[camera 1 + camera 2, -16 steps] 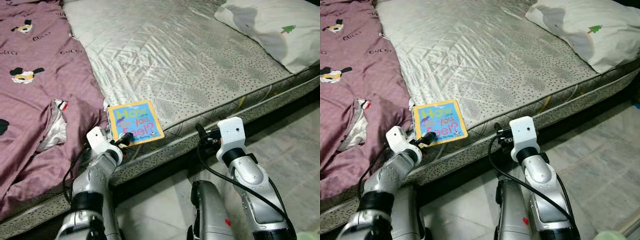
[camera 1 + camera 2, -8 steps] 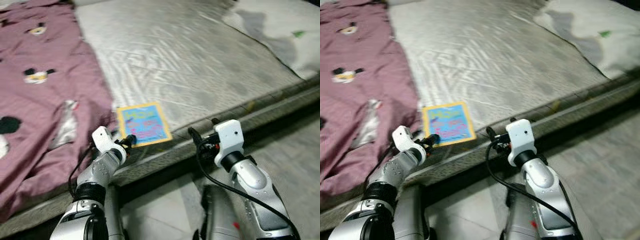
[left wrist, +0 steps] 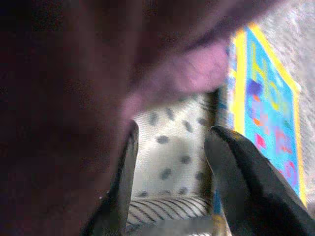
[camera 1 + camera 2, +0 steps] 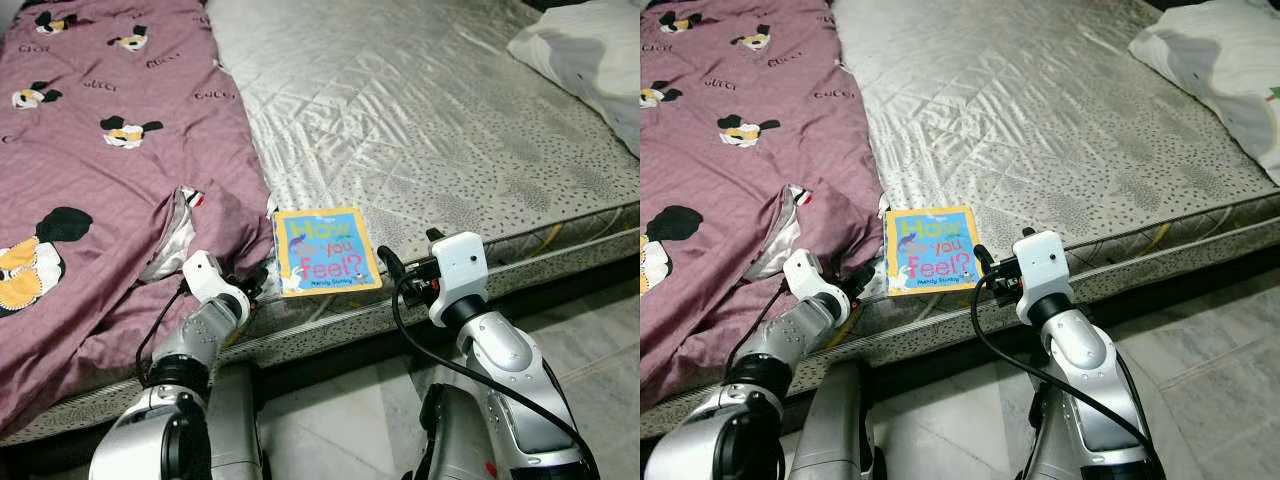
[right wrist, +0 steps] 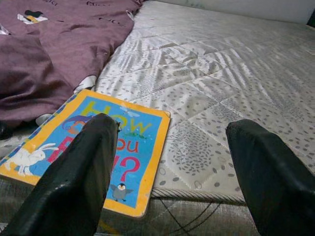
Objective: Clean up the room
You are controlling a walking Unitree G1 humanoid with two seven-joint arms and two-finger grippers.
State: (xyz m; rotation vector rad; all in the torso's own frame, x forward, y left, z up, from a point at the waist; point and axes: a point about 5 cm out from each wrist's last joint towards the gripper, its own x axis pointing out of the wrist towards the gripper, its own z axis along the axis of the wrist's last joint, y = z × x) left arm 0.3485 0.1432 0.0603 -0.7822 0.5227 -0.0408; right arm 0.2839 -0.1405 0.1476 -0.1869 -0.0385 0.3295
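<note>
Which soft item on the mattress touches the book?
The purple cartoon-print quilt: its edge meets the yellow-bordered blue book. The white pillow lies far off.

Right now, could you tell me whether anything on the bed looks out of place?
Yes: a book lies at the mattress edge, beside the rumpled blanket. Both hands sit open near it.

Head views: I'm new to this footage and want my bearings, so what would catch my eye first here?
The bright picture book, blue with a yellow border, lies flat at the near edge of the bare quilted mattress. The purple cartoon-print duvet is rumpled over the robot's left side of the bed. Both tools sit low at the mattress edge, open: the left tool by the book's corner, the right tool just beside the book.
</note>
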